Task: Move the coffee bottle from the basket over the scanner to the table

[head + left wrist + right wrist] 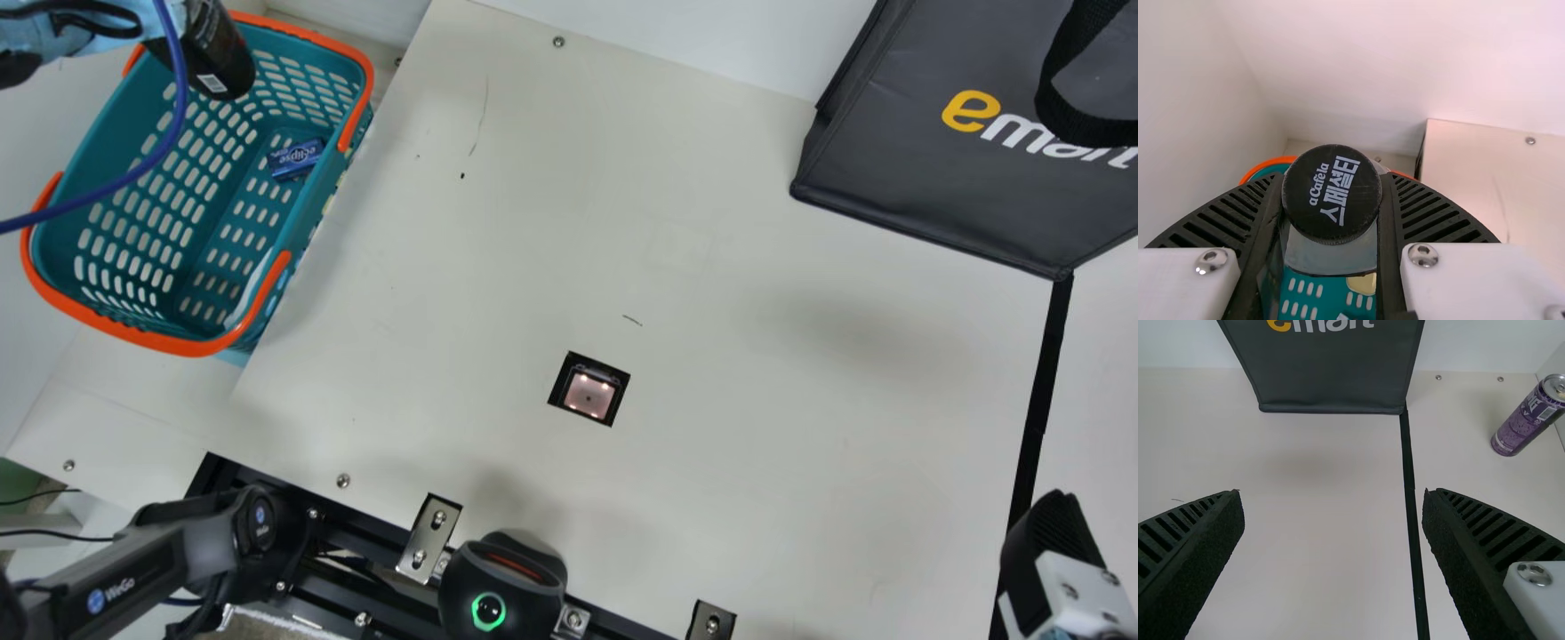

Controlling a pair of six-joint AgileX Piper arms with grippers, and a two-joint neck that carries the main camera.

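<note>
At the main view's top left, my left gripper [84, 31] is above the basket [307, 31], holding the dark coffee bottle [213, 58]. The bottle hangs over the teal, orange-rimmed basket's far end. In the left wrist view my left gripper [1331, 179] is shut on the coffee bottle [1331, 193], whose black cap faces the camera between the ribbed fingers. A square scanner window [589, 389] is set into the table [711, 311]. My right gripper [1053, 538] is over the table's right side; in the right wrist view the right gripper [1331, 497] stands open, nothing between its fingers.
A small blue pack [295, 160] lies inside the basket. A dark bag [933, 169] stands at the table's back right. A black device with a green light ring [502, 587] sits at the near edge. The right wrist view has a purple can [1528, 417] beyond the black strip.
</note>
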